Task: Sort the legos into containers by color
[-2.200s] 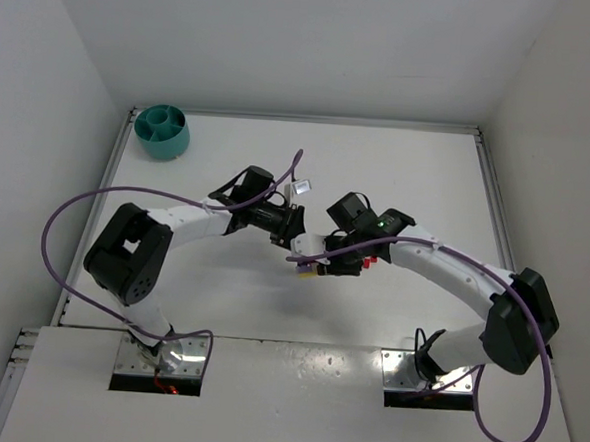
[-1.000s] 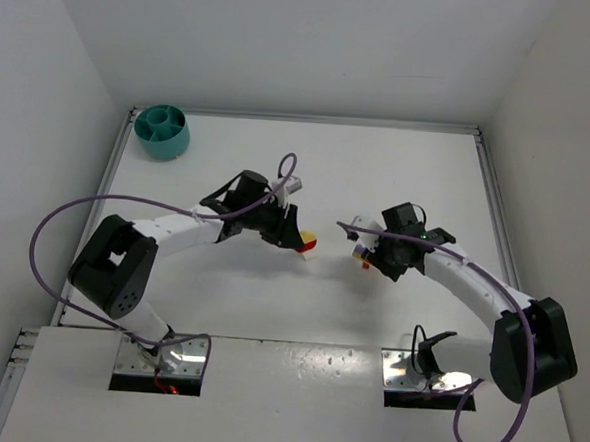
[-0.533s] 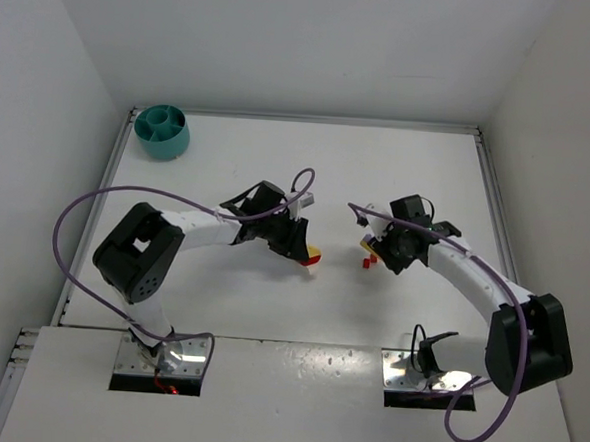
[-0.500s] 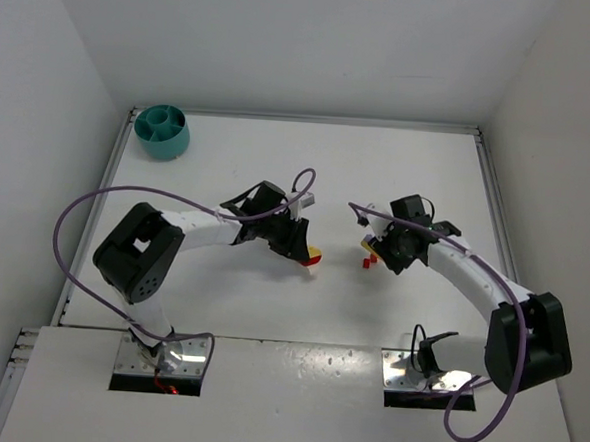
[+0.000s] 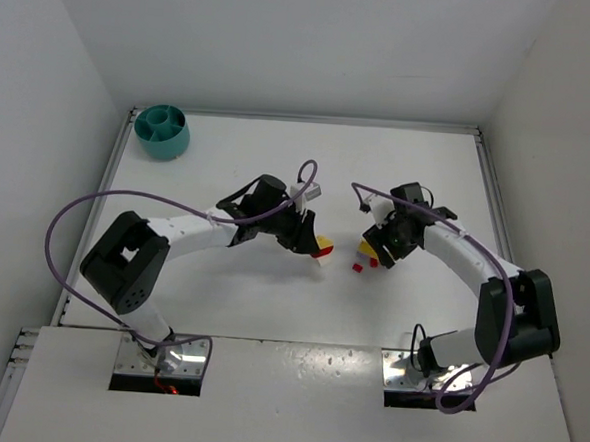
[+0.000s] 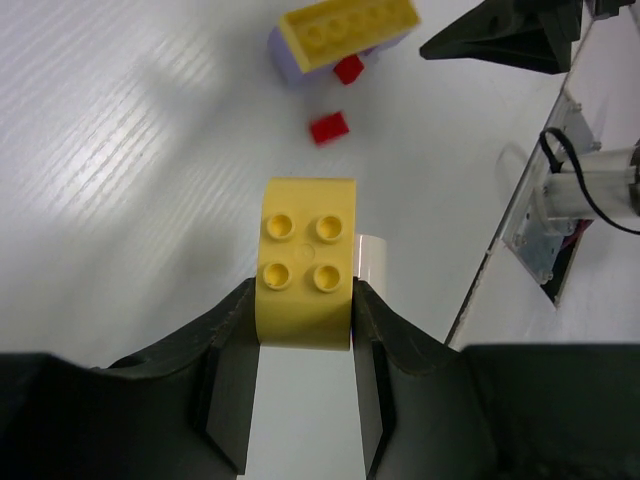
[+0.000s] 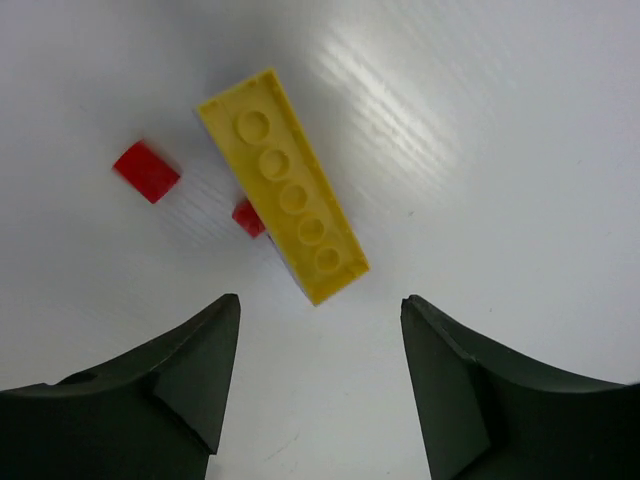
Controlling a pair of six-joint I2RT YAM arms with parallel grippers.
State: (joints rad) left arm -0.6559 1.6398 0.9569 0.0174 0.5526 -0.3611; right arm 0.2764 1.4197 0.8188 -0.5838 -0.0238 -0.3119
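My left gripper [image 6: 303, 292] is shut on a yellow studded square brick [image 6: 305, 262] and holds it above the table; a red edge shows on this brick in the top view [image 5: 322, 247]. A long yellow studded brick [image 7: 283, 185] lies on a purple brick [image 6: 285, 62], with two tiny red bricks [image 7: 146, 170] [image 7: 248, 217] beside them. My right gripper [image 7: 320, 312] is open and empty just above this pile, and shows in the top view [image 5: 379, 245] at mid table. The teal bowl [image 5: 162, 131] with curved dividers stands at the far left corner.
A small white piece [image 6: 372, 265] sits against the held brick's side. The two grippers [image 5: 312, 240] are close together at mid table. White walls border the table on the left, back and right.
The grippers met at mid table, then drew apart, the left keeping the yellow square brick. The left has since barely moved. The long yellow brick and red bricks now lie under the open right gripper.
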